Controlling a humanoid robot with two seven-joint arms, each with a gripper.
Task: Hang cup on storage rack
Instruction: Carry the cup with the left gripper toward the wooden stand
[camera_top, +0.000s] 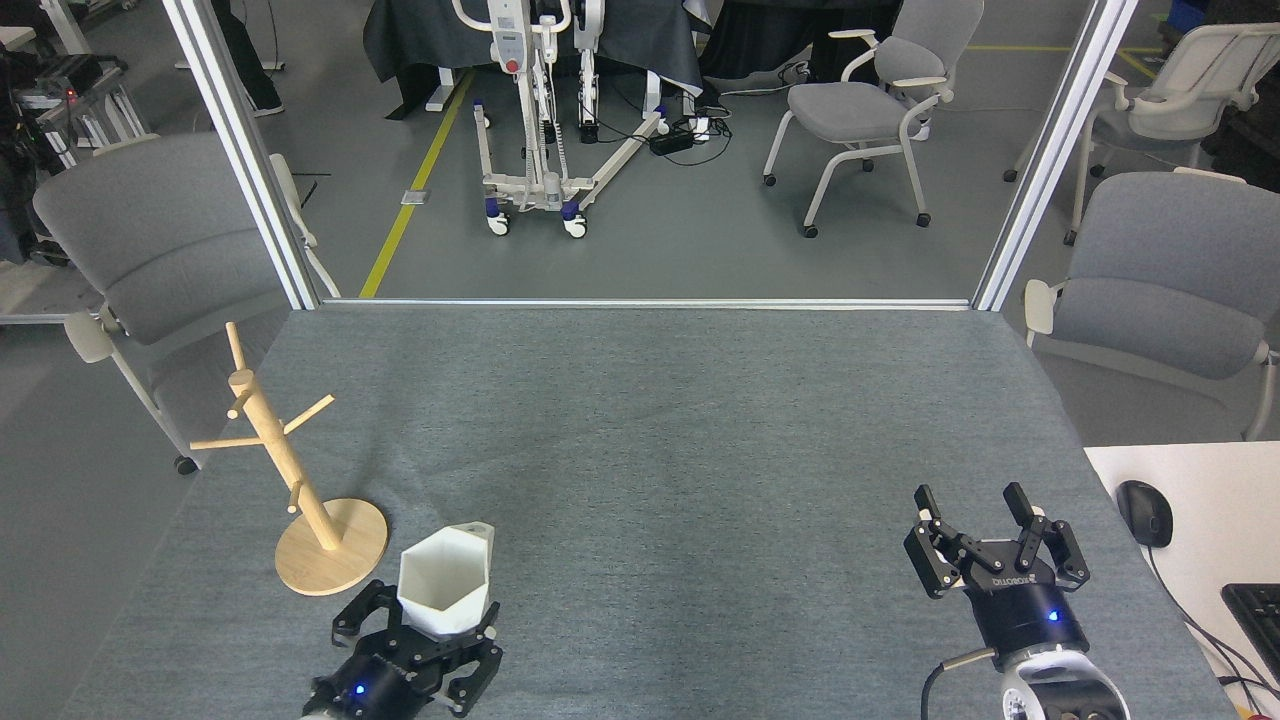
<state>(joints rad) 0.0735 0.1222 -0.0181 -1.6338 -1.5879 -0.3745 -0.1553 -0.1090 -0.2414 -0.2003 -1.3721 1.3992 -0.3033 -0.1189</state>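
The white faceted cup (445, 580) is upright with its open mouth up, low at the front left of the table. My left gripper (420, 640) is shut on the cup's lower part, black fingers on both sides. Just to the cup's left stands the storage rack (290, 470), a light wooden post with thin pegs on a round disc base (330, 548), leaning slightly in view. My right gripper (975, 505) is open and empty at the front right, far from the cup.
The grey felt table (650, 430) spreads between both arms. A white desk (1190, 520) with a black mouse (1144, 512) and a keyboard corner adjoins at the right. Grey chairs stand beyond the left and right table edges.
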